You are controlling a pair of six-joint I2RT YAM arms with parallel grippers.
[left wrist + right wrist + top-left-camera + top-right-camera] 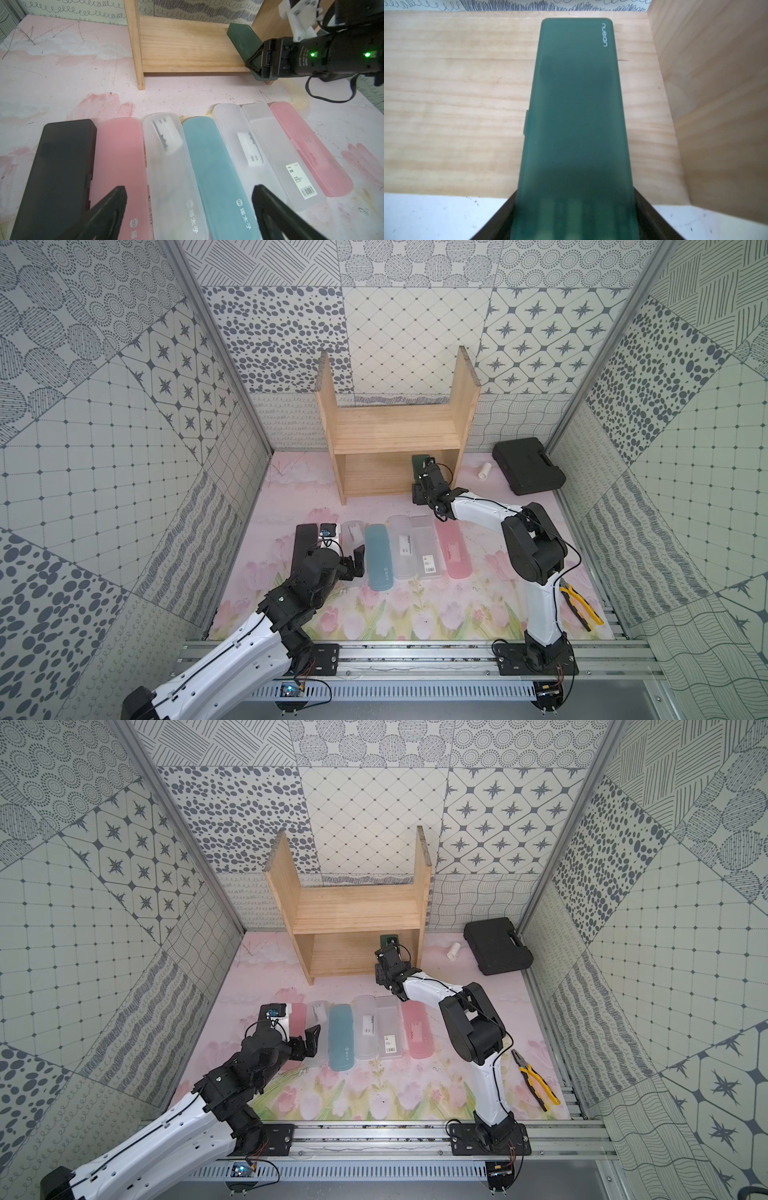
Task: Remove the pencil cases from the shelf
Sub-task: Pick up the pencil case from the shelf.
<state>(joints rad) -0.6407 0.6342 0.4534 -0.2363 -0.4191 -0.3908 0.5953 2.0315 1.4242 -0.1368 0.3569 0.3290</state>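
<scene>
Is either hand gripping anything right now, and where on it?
Right hand grips the dark green slim plastic pencil case by its near end, across the long sides. Left hand is open, empty.

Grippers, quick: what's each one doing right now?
Left gripper: open, holding nothing.
Right gripper: shut on the dark green pencil case in the shelf.
</scene>
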